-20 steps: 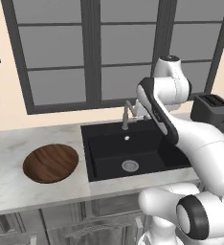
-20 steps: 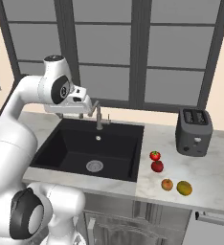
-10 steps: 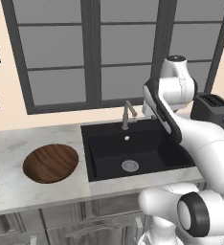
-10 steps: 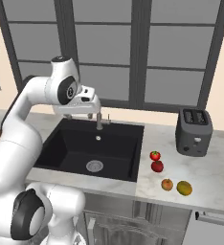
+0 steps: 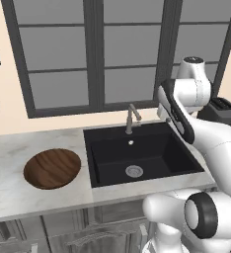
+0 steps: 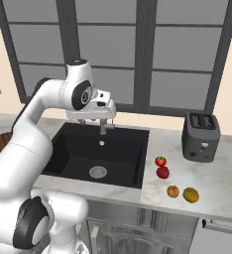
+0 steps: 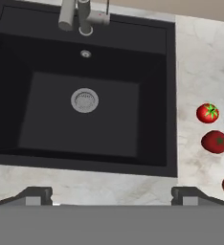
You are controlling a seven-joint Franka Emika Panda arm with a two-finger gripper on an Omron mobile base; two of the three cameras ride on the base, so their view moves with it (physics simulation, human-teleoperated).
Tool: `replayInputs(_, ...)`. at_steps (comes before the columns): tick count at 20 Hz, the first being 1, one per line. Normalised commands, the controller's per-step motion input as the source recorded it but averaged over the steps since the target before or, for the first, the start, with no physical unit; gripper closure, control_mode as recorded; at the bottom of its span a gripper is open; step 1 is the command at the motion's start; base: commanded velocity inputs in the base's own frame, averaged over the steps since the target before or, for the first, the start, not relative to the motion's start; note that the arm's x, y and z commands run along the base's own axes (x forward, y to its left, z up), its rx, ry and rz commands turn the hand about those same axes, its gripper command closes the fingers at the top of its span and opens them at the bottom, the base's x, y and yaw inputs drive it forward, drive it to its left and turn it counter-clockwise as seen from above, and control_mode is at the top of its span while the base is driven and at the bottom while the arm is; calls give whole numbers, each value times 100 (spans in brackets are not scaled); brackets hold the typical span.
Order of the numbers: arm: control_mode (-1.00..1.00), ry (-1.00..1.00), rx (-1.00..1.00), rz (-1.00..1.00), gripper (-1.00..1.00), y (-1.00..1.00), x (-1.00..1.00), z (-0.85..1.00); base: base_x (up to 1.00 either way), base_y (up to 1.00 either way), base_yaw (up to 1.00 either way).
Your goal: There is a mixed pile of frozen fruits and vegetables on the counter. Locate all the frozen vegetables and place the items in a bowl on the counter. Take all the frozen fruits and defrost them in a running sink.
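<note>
The pincer (image 6: 104,115) hangs high above the back of the sink (image 6: 73,151), near the faucet (image 6: 103,126), with its two tips spread wide and nothing between them. All four pieces lie on the table (image 6: 222,186) to the right of the sink, in front of the toaster (image 6: 201,136): the round tomato (image 7: 207,113), the lumpier red piece (image 7: 214,142) just beside it, then the orange ball (image 6: 173,191) and the yellow-green ball (image 6: 190,195) nearer the front edge.

The risk, I think, is mostly rolling. These pieces are small and roundish, so a touch from one tip could push a piece away, maybe off the table. The two red ones sit very close, so a wide pincer may disturb both. Also the bowl (image 5: 52,168) is well apart, on the other side of the sink, so a weak grip could drop a vegetable into the basin.

The tomato shows its green stem upward; it has no real long axis. The yellow-green ball looks slightly longer left to right
</note>
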Motion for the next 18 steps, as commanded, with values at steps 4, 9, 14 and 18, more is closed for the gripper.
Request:
replayInputs(4, -100, 0, 5, 0, -100, -45, 1, -3, 0, 0, 0)
replayInputs(9, -100, 0, 9, 0, -100, -46, 0, -9, 0, 0, 0)
replayInputs(14, -100, 0, 10, 0, -100, -42, 0, -13, 0, 0, 0)
replayInputs(18, -100, 1, 8, 0, -100, -41, 0, -17, 0, 0, 0)
